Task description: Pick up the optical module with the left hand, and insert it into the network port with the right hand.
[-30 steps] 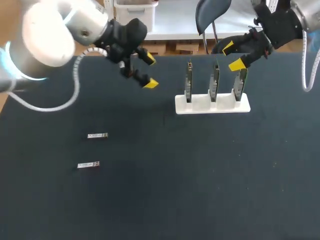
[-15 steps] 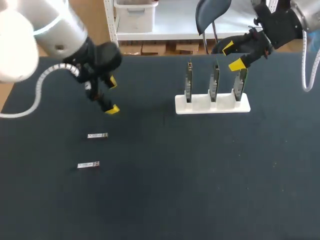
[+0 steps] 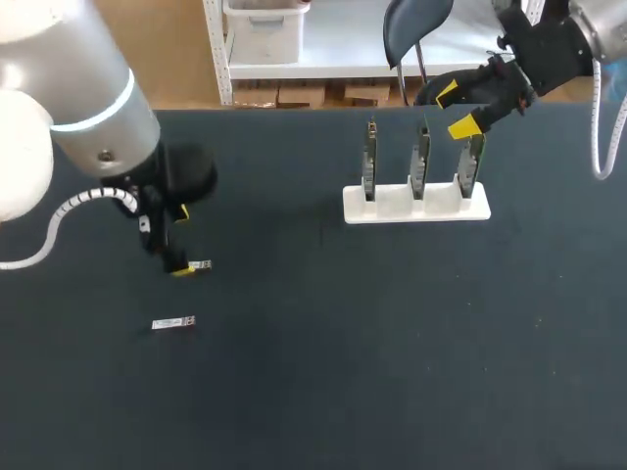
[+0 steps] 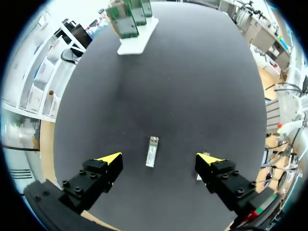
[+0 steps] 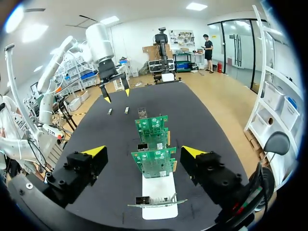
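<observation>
Two small silver optical modules lie on the dark table, one (image 3: 199, 265) farther back and one (image 3: 173, 323) nearer the front. My left gripper (image 3: 180, 242) hangs open just above the farther one. In the left wrist view a module (image 4: 152, 151) lies on the table between the open fingers, touching neither; a second one (image 4: 199, 176) peeks out beside one finger. A white stand (image 3: 416, 206) holds three upright green circuit boards (image 5: 155, 161) with metal network ports. My right gripper (image 3: 460, 108) is open above the stand's right end, with the boards (image 3: 419, 159) just ahead of it.
The stand (image 5: 157, 196) sits at the back middle of the table, far from the modules. In the right wrist view my left arm (image 5: 107, 67) shows beyond the boards, over both modules (image 5: 118, 111). Bare dark tabletop (image 3: 372, 343) fills the middle and front.
My left arm has swung from the back middle of the table leftward and down until its open gripper is over the farther module. The right arm has not moved.
</observation>
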{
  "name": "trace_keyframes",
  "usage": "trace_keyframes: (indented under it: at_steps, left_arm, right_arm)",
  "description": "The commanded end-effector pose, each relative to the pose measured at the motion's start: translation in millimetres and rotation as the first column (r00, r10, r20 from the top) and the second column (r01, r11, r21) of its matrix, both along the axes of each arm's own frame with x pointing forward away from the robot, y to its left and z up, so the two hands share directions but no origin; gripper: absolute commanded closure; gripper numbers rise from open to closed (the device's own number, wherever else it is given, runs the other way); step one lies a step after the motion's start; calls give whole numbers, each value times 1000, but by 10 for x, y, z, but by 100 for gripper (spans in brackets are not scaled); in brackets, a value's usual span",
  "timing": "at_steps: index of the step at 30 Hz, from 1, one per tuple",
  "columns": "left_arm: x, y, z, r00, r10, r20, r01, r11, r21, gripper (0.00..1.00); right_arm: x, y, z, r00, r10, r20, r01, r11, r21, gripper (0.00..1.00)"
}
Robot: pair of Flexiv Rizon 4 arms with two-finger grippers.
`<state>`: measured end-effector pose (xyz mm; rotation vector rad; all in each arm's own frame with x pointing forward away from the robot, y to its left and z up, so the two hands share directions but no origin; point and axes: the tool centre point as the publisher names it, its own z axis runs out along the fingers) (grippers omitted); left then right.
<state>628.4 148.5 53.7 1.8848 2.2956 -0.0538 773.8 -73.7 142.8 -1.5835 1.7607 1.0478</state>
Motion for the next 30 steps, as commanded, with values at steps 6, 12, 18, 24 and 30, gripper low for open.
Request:
trace_keyframes:
  at_steps: [6, 12, 18, 24, 30]
  left_arm:
    - [-10, 84, -134, 999, -6, -51, 9, 999, 50, 0]
    - [-44, 151, -281, 996, -4, -89, 11, 997, 72, 0]
    - [-54, 198, -395, 995, -17, -98, 27, 995, 101, 0]
    - [-42, 227, -459, 995, -16, -97, 27, 993, 112, 0]
    - [-16, 244, -571, 993, -15, -118, 27, 994, 108, 0]
  right_arm:
    - [-23, 2, 4, 1000, -5, 4, 5, 1000, -2, 0]
    - [-23, 2, 4, 1000, -5, 4, 5, 1000, -2, 0]
    - [-23, 2, 4, 1000, -5, 4, 5, 1000, -2, 0]
    - [-23, 2, 4, 1000, -5, 4, 5, 1000, -2, 0]
    - [-23, 2, 4, 1000, -5, 4, 5, 1000, -2, 0]
